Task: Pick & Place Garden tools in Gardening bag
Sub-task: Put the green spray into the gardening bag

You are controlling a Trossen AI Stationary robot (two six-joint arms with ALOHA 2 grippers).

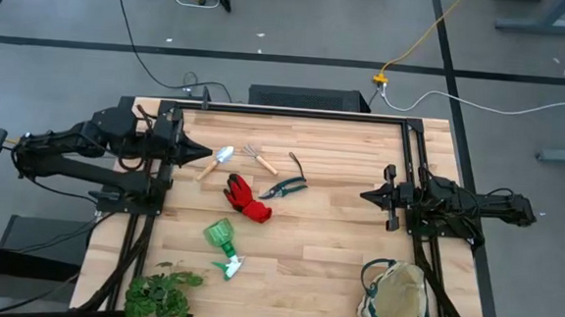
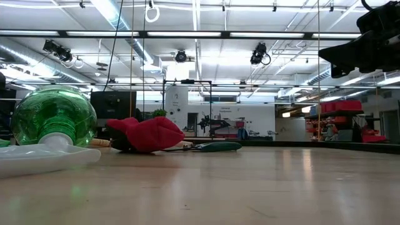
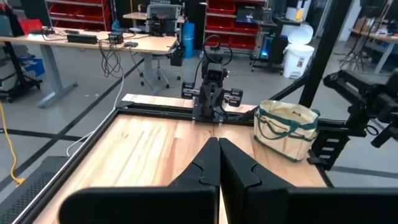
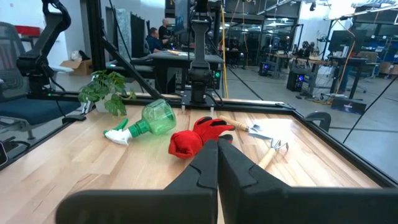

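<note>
While both claws — left, right — sit pinched together | crumpled red glove | round canvas bag

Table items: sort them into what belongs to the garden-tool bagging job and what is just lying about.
Job:
trowel
hand rake
pruning shears
red glove
green spray bottle
gardening bag

Lying about:
leafy plant bunch
</note>
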